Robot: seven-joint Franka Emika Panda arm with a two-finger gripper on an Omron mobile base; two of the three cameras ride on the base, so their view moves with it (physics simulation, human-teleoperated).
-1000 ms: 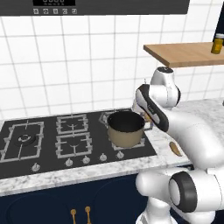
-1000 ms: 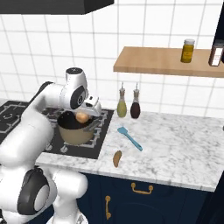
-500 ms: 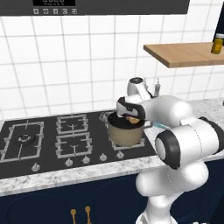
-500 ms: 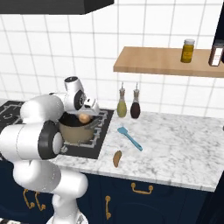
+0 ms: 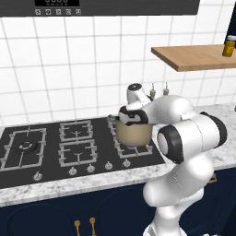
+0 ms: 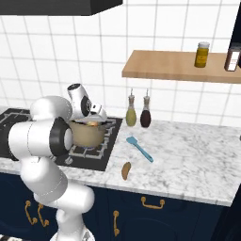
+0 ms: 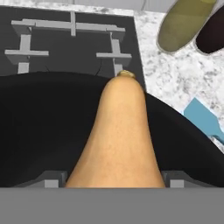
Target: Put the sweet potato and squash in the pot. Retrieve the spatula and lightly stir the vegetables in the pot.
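I count one pot [image 6: 87, 134] on the burner, one squash [image 7: 120, 140] between the gripper's [image 7: 114, 177] spread fingers over it, one sweet potato [image 6: 126, 170], one spatula [image 6: 140, 149] on the counter. Fingertips cut off; contact unclear.

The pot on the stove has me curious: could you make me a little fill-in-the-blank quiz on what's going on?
1. The gripper holds the squash over the ____.
2. The sweet potato lies on the ____ counter.
3. The teal ____ lies beside the stove.

Missing words: pot; marble; spatula
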